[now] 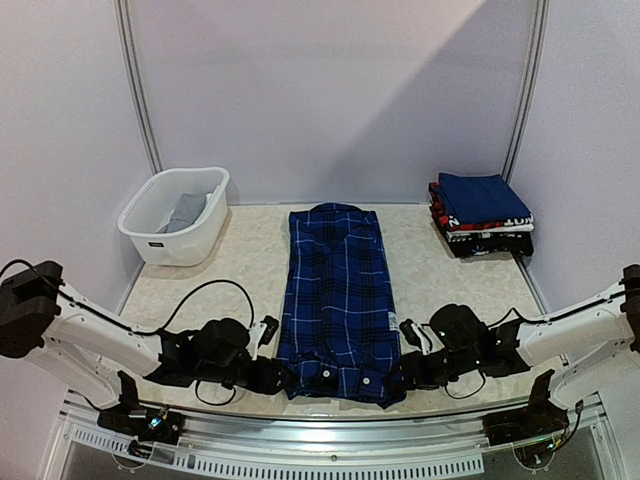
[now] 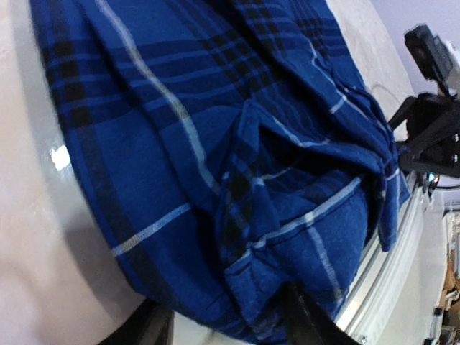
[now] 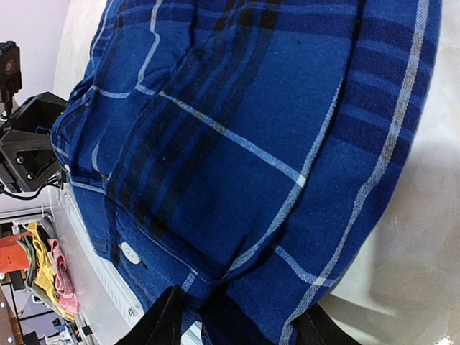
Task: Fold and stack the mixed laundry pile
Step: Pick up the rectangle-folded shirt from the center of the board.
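left claw (image 1: 278,377) and right claw (image 1: 393,377) straddle the near hem of the dark blue plaid cloth shirt (image 1: 335,290), flat on the pale tabletop (image 1: 435,290); whether they pinch it cannot be told. folding step; next, probably both carry the hem evenly toward the collar.

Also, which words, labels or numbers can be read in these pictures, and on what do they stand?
Nothing can be read for certain.
white basket: small dark label on its front wall, too small to read.
folded stack: white letters on a red and black garment, too blurred to read.
plaid shirt: no text seen in any view.
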Robot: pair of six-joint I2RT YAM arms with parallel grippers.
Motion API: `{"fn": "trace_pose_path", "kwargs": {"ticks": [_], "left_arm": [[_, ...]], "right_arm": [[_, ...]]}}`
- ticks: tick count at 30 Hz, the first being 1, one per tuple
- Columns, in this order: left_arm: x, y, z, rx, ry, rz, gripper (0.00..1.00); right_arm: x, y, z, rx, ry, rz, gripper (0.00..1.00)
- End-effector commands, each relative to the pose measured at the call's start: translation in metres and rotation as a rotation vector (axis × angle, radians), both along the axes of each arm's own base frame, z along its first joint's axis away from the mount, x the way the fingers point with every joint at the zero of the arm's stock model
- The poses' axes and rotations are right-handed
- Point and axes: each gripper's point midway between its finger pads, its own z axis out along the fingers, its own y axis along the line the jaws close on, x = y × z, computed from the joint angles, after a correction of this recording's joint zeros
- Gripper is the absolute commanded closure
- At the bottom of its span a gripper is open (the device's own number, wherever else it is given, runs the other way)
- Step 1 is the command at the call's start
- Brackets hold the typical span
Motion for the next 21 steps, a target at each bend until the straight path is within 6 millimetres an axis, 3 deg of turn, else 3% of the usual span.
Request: {"fn": "trace_pose_path", "kwargs": {"ticks": [1,8,12,17,21], "left_arm": [[-0.008,-0.004,-0.017,0.016,0.035,-0.023,0.57],[-0.01,-0.011,-0.019,-0.008,0.05,-0.039,1.0],[-0.012,-0.013,-0.016,-0.007,0.059,-0.047,1.0],[-0.018,-0.019,-0.004,0.026,0.049,-0.071,1.0],[-0.021,-0.023,0.008,0.034,0.028,-0.074,1.0]], "right_arm": [[-0.004,-0.007,-0.014,-0.057,0.01,0.005,0.54],[-0.001,-0.008,-0.008,-0.059,-0.008,0.004,0.78],[-0.001,-0.009,-0.003,-0.063,-0.015,0.009,0.99],[-0.005,-0.016,0.003,-0.085,-0.006,0.008,1.0],[-0.006,-0.019,0.02,-0.068,-0.024,0.005,1.0]]}}
